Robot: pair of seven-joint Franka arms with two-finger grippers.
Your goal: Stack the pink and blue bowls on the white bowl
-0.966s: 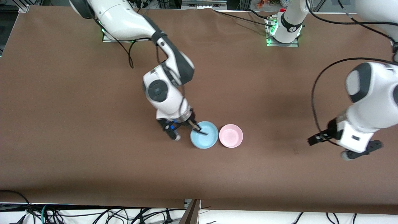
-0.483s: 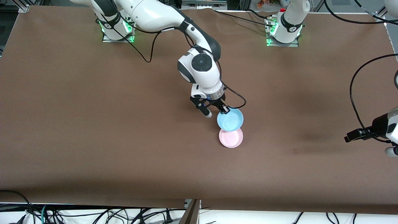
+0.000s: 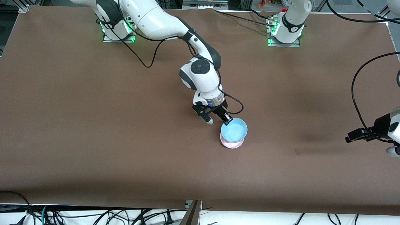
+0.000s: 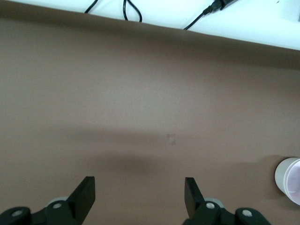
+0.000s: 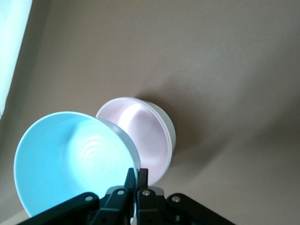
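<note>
The right gripper (image 3: 227, 119) is pinching the rim of the small round light blue plastic bowl (image 3: 234, 130), one finger inside the wall and one outside, jaws closed tight on the thin edge. It is holding the bowl in the air, tilted, over the small round pale pink plastic bowl (image 3: 231, 144). The pink bowl is sitting near the middle of the brown table (image 3: 93, 125) and is showing only as a crescent under the blue one.

In the right wrist view the pink bowl is showing a pale outer wall, which is probably the glossy white bowl (image 5: 169, 129) cupping it from below, though that cannot be told for certain.

The left gripper (image 4: 138, 187) is waiting over the left arm's end of the table, fingers spread and carrying nothing.

The blue bowl is looking light, stiff and smooth. A one-sided rim pinch is enough to carry it, but it is letting the bowl hang at a slant and could let it pivot or slip. The rim is the only real place to grip. Levelling it and centring it over the pink bowl before letting go seems wise, since a slick, tilted bowl may land askew or nudge the stack.
</note>
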